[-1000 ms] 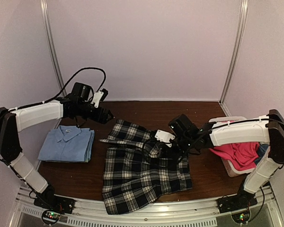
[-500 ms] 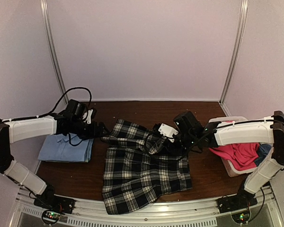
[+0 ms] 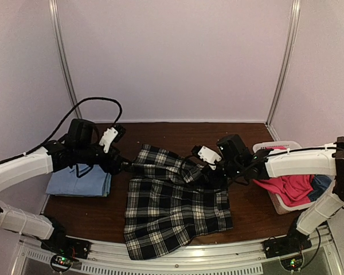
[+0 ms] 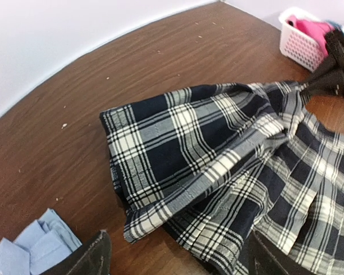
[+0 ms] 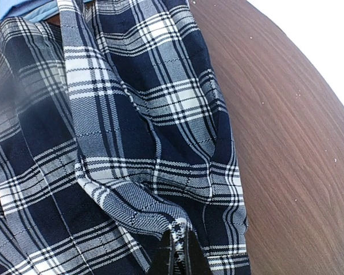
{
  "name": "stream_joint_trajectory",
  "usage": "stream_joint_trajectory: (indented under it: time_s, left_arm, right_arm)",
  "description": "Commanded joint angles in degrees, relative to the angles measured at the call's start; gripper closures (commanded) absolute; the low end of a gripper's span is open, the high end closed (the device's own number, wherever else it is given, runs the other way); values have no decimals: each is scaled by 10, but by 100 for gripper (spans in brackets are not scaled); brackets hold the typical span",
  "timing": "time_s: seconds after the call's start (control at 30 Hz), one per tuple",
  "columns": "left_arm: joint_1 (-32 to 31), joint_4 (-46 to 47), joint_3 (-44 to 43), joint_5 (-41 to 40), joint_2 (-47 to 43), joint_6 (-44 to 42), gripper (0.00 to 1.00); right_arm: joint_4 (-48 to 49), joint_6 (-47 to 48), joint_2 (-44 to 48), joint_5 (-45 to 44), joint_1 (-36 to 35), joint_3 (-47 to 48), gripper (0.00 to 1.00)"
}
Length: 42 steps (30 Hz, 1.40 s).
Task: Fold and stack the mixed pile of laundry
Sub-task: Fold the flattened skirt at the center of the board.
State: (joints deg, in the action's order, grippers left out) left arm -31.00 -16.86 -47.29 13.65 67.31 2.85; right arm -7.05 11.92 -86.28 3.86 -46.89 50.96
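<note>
The black-and-white plaid shirt (image 3: 175, 200) lies spread on the brown table, its upper part bunched. My right gripper (image 5: 180, 252) is shut on a fold of the plaid shirt (image 5: 132, 132) near its top right (image 3: 209, 172). My left gripper (image 3: 125, 165) is open beside the shirt's left sleeve end (image 4: 143, 215), its fingertips (image 4: 94, 258) apart and holding nothing. A folded light blue shirt (image 3: 80, 179) lies at the left, partly under my left arm. The hot-pink trousers (image 3: 286, 186) and a duller blue cloth (image 3: 323, 186) lie in the basket.
A white lattice basket (image 3: 278, 201) stands at the right table edge; it also shows in the left wrist view (image 4: 304, 43). Pale walls close in the table at the back and sides. A black cable loops above the left arm.
My left arm has swung toward the front of the table, toward the shirt's left sleeve end. My right gripper has pulled its fold of plaid slightly right and back.
</note>
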Motion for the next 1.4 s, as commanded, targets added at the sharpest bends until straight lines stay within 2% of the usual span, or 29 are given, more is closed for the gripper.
stream_joint_trajectory:
  time_s: [0.0, 0.07, 0.23, 0.3, 0.4, 0.43, 0.6, 0.67, 0.7, 0.9, 1.07, 1.23, 1.37]
  left_arm:
    - [-13, -8, -15, 35, 35, -237, 16]
    - [-19, -3, -28, 30, 66, -284, 14]
    - [-22, 5, -97, -10, 166, -343, 10]
    - [-23, 7, -119, -3, 206, -366, 8]
    - [-23, -29, -164, 13, 266, -402, 12]
    - [-23, -37, -176, 6, 284, -410, 20]
    - [-22, -74, -234, -14, 326, -437, 71]
    - [-19, -76, -247, -13, 320, -438, 95]
    - [-16, -71, -254, -14, 314, -427, 100]
    - [-16, -117, -352, -14, 265, -335, 100]
    - [-84, -223, -397, -66, 191, -280, 100]
    - [-173, -298, -318, -72, 110, -183, 100]
    - [-247, -242, -182, -24, 87, -73, 100]
  right_arm:
    - [46, -21, 24, 10, 7, -25, 100]
    - [54, -21, 29, 8, 8, -28, 100]
    - [98, -3, 58, 13, 9, -53, 100]
    - [110, 5, 66, 11, 10, -61, 100]
    - [113, 14, 68, 1, 12, -64, 100]
    - [113, 15, 68, -1, 14, -64, 100]
    - [136, 16, 65, -10, 29, -62, 100]
    - [144, 15, 60, -10, 40, -53, 100]
    - [147, 14, 57, -9, 45, -47, 100]
    - [132, 45, 61, 11, 58, 9, 100]
    - [93, 54, 145, 73, 55, 6, 100]
    - [75, 0, 259, 104, 46, -85, 100]
    - [34, -59, 283, 113, 25, -138, 100]
